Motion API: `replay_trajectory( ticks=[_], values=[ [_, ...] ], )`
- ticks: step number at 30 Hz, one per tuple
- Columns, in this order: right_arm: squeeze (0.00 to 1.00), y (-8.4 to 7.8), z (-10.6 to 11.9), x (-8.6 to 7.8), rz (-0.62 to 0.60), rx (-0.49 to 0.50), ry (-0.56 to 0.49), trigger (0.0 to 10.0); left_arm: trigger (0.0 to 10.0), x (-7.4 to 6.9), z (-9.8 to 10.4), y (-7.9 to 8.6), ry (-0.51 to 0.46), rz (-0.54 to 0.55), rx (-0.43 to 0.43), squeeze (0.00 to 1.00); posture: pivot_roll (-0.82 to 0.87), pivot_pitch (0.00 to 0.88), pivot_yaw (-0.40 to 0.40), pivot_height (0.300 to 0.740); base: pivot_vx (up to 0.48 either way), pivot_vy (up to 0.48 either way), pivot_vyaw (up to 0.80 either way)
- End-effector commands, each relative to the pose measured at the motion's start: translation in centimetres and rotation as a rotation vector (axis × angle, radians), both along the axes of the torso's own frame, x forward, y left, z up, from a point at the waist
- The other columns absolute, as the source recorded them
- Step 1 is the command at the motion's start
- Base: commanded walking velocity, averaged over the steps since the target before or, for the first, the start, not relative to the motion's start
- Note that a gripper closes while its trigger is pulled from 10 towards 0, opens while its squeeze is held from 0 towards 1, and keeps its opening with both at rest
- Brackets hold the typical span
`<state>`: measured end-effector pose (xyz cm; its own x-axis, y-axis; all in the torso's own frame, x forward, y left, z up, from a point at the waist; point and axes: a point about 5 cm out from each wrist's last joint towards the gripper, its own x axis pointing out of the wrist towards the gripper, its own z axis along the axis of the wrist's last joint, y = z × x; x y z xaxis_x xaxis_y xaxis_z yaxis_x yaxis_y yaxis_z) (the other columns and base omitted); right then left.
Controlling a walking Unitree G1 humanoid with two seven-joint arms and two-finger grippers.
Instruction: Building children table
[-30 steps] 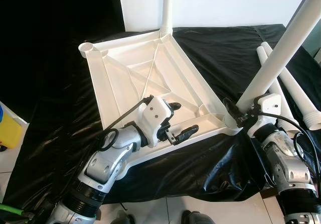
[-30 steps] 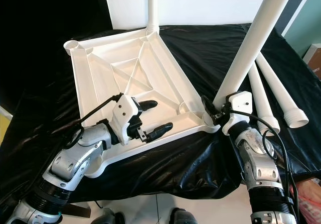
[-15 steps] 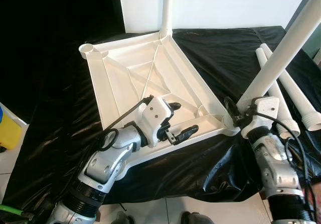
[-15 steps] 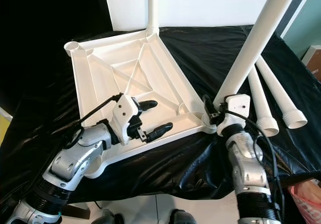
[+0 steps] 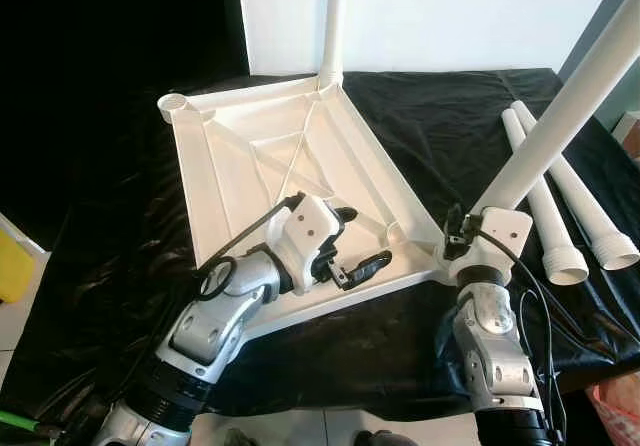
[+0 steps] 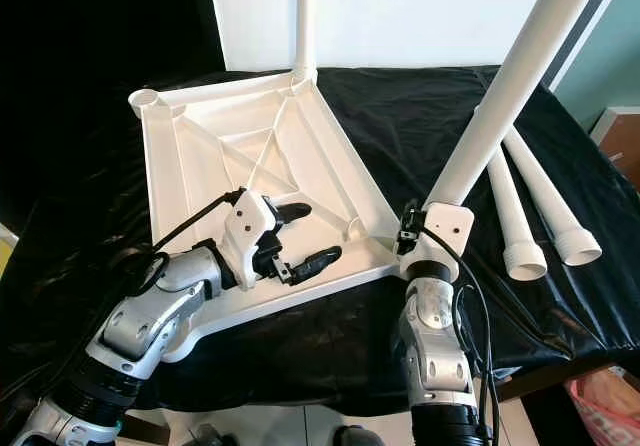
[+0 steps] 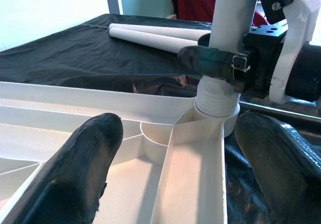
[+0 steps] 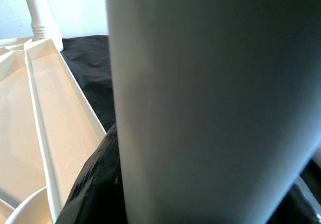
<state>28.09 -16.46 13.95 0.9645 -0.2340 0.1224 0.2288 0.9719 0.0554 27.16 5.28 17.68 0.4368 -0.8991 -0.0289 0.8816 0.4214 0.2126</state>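
White tabletop (image 5: 290, 166) lies upside down, ribbed underside up, centre-left of the left eye frame, on a black sheet (image 5: 440, 116) that covers the work surface. One leg (image 5: 333, 21) stands upright in the far corner socket, at top centre of the frame. An open corner socket (image 5: 176, 100) shows at the upper left of the tabletop.

Second leg (image 5: 560, 116) rises steeply from the tabletop's right-hand corner toward the upper right edge of the frame, tilted. Its ribbed lower end (image 7: 216, 101) sits in the corner socket there, seen at centre right of the left wrist frame.

Right gripper (image 5: 458, 238) is at lower centre-right of the left eye frame, just beside that corner. Its black fingers (image 7: 210, 63) are closed around the tilted leg just above the ribbed end.

Left gripper (image 5: 350, 238) hovers over the tabletop's near rim, at centre of the left eye frame, pointed toward the corner with the tilted leg. Its two fingers (image 7: 85, 158) are spread wide, nothing between them.

Two loose legs (image 5: 560, 191) lie side by side on the sheet at the right of the frame, well apart from both grippers, flared ends toward the near edge.
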Motion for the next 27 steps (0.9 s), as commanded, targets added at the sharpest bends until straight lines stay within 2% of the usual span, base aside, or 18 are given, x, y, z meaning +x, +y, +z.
replay_trajectory(
  ticks=[1,9,15,16,19,22,23,26,27],
  values=[
    [0.00,0.4,-2.2,-0.4,0.015,0.038,0.109,10.0,10.0,0.1,0.1,0.1,-0.012,-0.001,0.008,0.00,-0.07,0.075,-0.015,0.740,0.000,0.000,0.00],
    [0.00,0.4,-1.5,-0.3,0.002,0.040,0.075,10.0,10.0,0.3,0.3,0.2,-0.018,-0.002,0.009,0.00,-0.07,0.083,-0.009,0.740,0.000,0.000,0.00],
    [0.01,0.5,-0.8,-0.2,0.064,0.032,0.025,10.0,10.0,0.4,0.4,0.3,-0.019,0.002,0.008,0.00,-0.07,0.090,-0.005,0.740,0.000,0.000,0.00],
    [1.00,0.4,-0.5,-0.1,0.087,0.033,0.009,10.0,10.0,0.4,0.4,0.3,-0.019,0.002,0.008,0.00,-0.07,0.095,-0.006,0.740,0.000,0.000,0.00],
    [1.00,0.1,0.1,0.0,0.155,0.047,-0.032,10.0,10.0,0.3,0.5,0.3,-0.019,0.002,0.007,0.00,-0.07,0.101,-0.002,0.740,0.000,0.000,0.00],
    [1.00,-0.3,0.6,0.0,0.200,0.004,-0.056,10.0,10.0,0.3,0.4,0.2,-0.014,0.000,0.006,0.00,-0.07,0.109,0.001,0.740,0.000,0.000,0.00],
    [0.00,-0.8,0.6,0.0,0.238,-0.010,-0.049,10.0,10.0,0.2,0.4,0.1,-0.013,-0.004,0.006,0.00,-0.07,0.116,0.003,0.740,0.000,0.000,0.00],
    [0.00,-1.3,0.7,0.1,0.271,-0.037,-0.046,10.0,10.0,0.1,0.3,0.0,-0.012,-0.007,0.006,0.00,-0.07,0.118,0.004,0.740,0.000,0.000,0.00],
    [0.00,-2.0,0.8,0.1,0.317,-0.057,-0.042,10.0,10.0,0.1,0.4,-0.1,-0.012,-0.010,0.006,0.00,-0.07,0.119,0.005,0.740,0.000,0.000,0.00]
  ],
)
